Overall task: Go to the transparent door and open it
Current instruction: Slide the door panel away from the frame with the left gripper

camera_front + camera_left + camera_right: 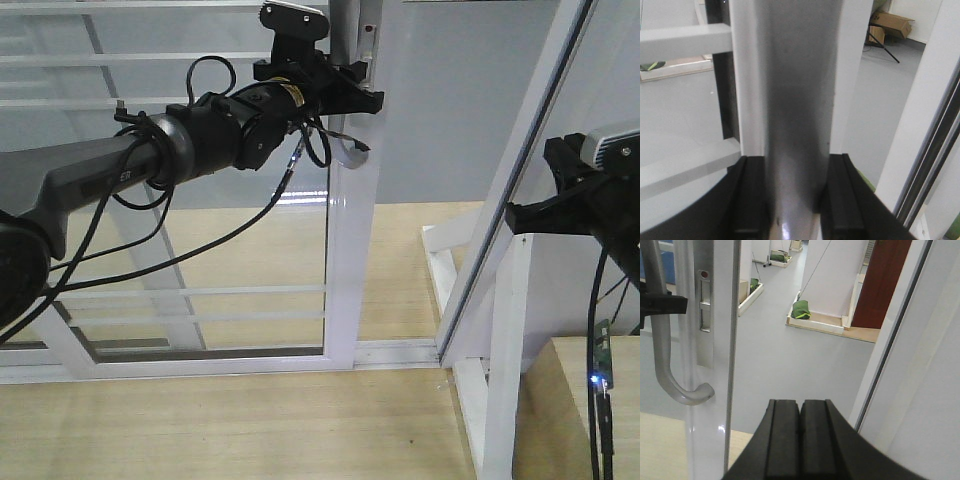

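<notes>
The transparent door (230,230) is a glass panel in a glossy white frame with thin white bars across it. Its right stile (350,260) carries a curved grey handle (353,146). High on that stile, my left gripper (350,95) is shut on the handle. In the left wrist view the grey handle (796,100) runs upright between the two black fingers (752,200), which press it from both sides. My right gripper (515,218) hangs to the right by the slanted post, its fingers (785,440) shut together on nothing. The right wrist view shows the handle (660,355) and stile (715,400) to its left.
A slanted white frame post (520,150) with a white brace (500,350) stands right of the door. The bottom track (400,352) runs along the wooden floor (250,420). Beyond the opening lie a grey floor (790,360), a platform with a green bundle (801,309) and a red-brown door (885,275).
</notes>
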